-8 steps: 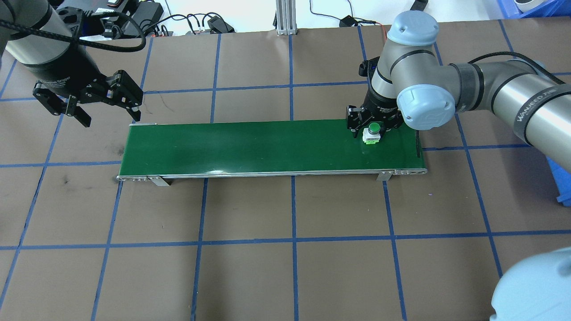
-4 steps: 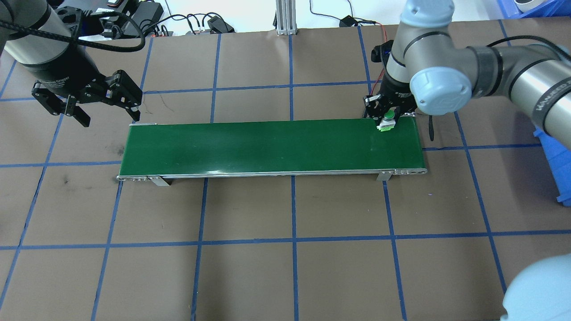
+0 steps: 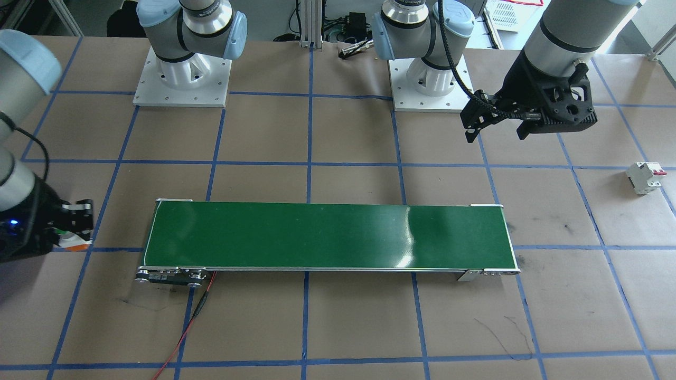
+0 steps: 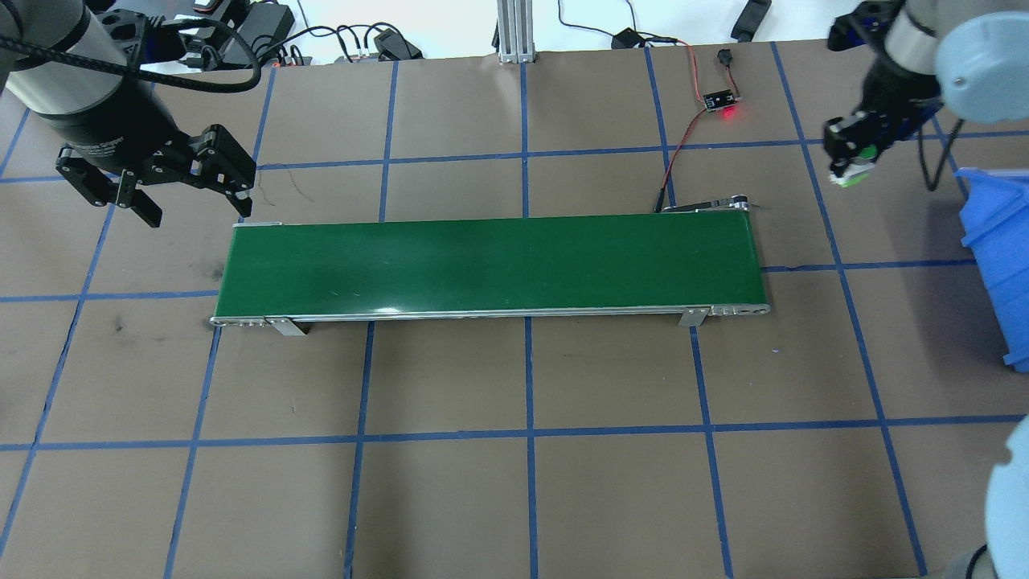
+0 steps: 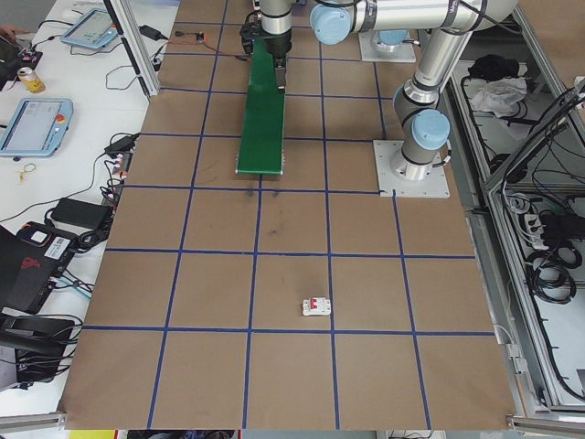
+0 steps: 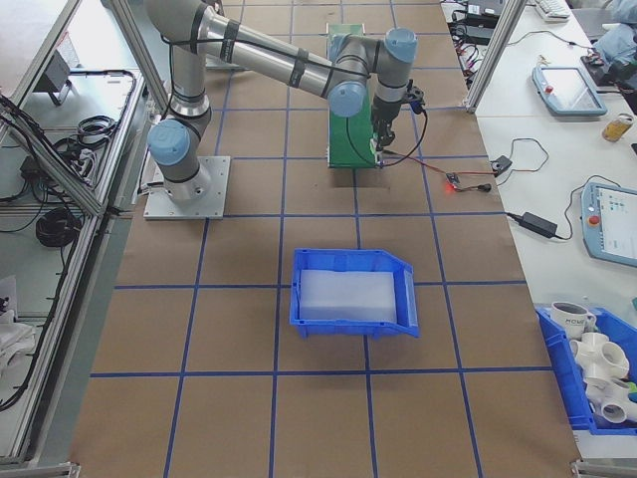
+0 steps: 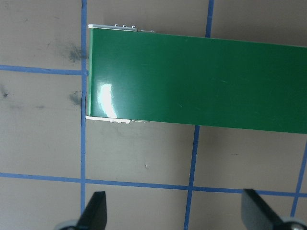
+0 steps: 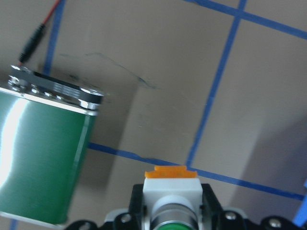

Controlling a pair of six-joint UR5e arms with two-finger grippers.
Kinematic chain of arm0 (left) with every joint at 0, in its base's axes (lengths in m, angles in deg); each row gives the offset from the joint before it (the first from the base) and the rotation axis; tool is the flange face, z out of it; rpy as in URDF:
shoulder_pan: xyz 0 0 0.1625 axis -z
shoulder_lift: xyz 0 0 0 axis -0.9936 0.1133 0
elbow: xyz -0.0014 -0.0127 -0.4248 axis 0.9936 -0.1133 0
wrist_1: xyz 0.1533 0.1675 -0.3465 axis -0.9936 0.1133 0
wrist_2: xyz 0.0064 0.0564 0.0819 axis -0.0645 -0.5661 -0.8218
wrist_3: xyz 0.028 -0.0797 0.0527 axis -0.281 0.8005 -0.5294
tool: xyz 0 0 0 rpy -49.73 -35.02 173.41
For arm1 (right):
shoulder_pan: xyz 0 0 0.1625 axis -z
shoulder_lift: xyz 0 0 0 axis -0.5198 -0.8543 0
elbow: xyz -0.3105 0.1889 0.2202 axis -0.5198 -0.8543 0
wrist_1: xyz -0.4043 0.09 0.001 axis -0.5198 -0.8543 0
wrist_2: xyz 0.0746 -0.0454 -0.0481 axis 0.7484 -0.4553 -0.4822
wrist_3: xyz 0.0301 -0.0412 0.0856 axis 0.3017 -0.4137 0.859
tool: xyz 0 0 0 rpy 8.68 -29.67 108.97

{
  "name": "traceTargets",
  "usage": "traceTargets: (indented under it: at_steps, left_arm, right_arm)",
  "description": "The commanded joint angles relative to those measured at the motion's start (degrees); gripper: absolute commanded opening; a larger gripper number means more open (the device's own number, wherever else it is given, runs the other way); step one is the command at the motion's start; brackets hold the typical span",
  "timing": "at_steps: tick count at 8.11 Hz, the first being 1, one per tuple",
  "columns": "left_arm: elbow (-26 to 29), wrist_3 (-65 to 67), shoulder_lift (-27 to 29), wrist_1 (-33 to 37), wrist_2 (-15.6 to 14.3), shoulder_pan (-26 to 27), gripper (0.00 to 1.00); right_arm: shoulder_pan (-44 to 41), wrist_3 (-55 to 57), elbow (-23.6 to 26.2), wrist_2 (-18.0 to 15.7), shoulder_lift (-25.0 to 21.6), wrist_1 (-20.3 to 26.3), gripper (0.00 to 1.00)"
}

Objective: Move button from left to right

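Observation:
The button, with its green cap, white body and orange base, sits between the fingers of my right gripper, which is shut on it. It hangs over the brown table beyond the far right end of the green conveyor belt. The front view shows the button and right gripper at its left edge. In the right wrist view the button fills the bottom edge. My left gripper hovers open and holds nothing by the belt's far left corner, fingers wide apart.
A white circuit breaker with a red tab lies on the table on my left side. A blue bin stands at the right edge. A small board with a red light and its wires lies behind the belt's right end.
My right gripper has carried the button off the belt's right end, away to the right and farther back over the table. The left arm has not moved.

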Motion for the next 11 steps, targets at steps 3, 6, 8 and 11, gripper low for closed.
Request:
traceTargets:
  at_steps: [3,6,8,11]
  left_arm:
    - [-0.16,0.0,-0.2,0.04,0.05,0.06,1.0]
    - [-0.16,-0.09,-0.03,-0.13,0.05,-0.03,1.0]
    - [-0.16,-0.09,-0.46,-0.05,0.05,0.06,1.0]
    - [-0.16,-0.09,-0.38,-0.31,0.05,-0.03,1.0]
  right_arm:
    - [25.14,-48.52,-1.14,-2.9,0.25,-6.1,0.0]
    - [31.06,-69.99,-0.71,2.8,7.69,-13.41,0.0]
    - [31.16,-78.44,-0.09,2.03,12.88,-16.58,0.0]
    - [31.25,-81.57,1.14,1.16,14.23,-16.77,0.32]
